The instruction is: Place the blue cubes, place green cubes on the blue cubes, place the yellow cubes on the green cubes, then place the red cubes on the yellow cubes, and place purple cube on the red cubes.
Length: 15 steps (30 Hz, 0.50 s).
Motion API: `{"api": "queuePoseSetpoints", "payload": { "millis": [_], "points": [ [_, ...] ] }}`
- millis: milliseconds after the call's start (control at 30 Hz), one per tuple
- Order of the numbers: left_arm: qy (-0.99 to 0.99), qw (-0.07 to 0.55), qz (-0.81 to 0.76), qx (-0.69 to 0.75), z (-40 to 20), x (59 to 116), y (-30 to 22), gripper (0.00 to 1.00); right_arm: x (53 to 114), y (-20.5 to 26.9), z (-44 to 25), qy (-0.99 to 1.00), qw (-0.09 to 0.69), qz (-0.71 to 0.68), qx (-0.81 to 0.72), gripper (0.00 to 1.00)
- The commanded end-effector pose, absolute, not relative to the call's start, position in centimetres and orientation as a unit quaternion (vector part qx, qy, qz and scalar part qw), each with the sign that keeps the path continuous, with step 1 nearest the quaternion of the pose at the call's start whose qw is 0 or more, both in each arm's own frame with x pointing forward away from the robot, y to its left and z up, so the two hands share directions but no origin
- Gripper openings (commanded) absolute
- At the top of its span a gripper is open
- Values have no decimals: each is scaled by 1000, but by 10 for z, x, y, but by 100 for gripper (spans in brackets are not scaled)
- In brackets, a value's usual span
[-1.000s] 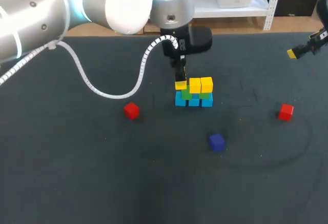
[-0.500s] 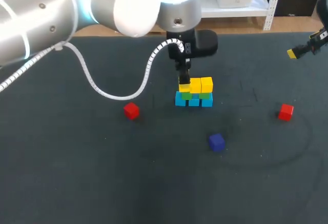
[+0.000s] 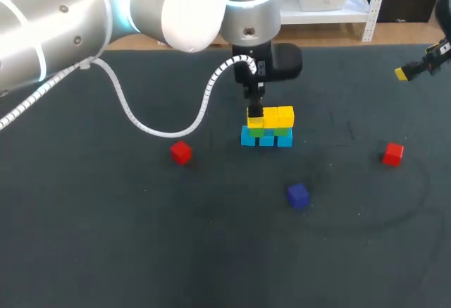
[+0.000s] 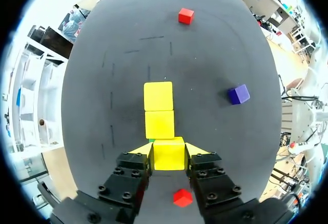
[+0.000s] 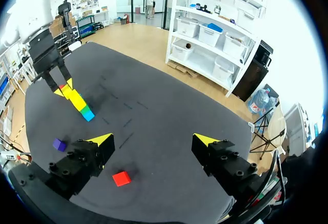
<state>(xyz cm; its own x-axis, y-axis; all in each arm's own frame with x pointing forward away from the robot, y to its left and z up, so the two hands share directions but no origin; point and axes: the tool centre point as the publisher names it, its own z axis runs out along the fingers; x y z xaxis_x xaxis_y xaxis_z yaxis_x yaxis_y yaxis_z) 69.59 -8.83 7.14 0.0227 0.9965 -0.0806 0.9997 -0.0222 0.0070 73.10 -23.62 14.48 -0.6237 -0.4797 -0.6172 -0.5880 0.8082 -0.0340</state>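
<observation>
Head view: the left gripper (image 3: 254, 116) holds a yellow cube (image 3: 253, 122) at the left end of the block row (image 3: 276, 138) in mid-table (image 3: 106, 237). Bare cloth lies around it, with a red cube (image 3: 181, 152) to the left and a purple cube (image 3: 297, 195) nearer.

Left wrist view: both fingers press the yellow cube's sides.

Right wrist view: the right gripper (image 5: 154, 142) is spread wide and holds nothing.
</observation>
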Motion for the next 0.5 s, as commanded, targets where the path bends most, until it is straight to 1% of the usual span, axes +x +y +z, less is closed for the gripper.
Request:
{"api": "queuePoseSetpoints", "payload": {
  "millis": [33, 100, 167, 200, 433, 500],
  "points": [
    [700, 26, -26, 713, 71, 700, -90, 0, 730, -236, 146, 897, 315, 85, -297, 100],
    [700, 26, -26, 713, 71, 700, -90, 1, 730, -236, 146, 897, 315, 85, -297, 100],
    [701, 25, -26, 712, 70, 700, -90, 10, 730, -236, 146, 897, 315, 85, -297, 100],
    [701, 25, -26, 712, 70, 699, -90, 12, 730, -236, 146, 897, 315, 85, -297, 100],
    [701, 24, -24, 712, 68, 698, -90, 19, 730, -236, 146, 897, 315, 85, -297, 100],
    [702, 24, -24, 712, 68, 698, -90, 20, 730, -236, 146, 897, 315, 85, -297, 100]
  ]
}}
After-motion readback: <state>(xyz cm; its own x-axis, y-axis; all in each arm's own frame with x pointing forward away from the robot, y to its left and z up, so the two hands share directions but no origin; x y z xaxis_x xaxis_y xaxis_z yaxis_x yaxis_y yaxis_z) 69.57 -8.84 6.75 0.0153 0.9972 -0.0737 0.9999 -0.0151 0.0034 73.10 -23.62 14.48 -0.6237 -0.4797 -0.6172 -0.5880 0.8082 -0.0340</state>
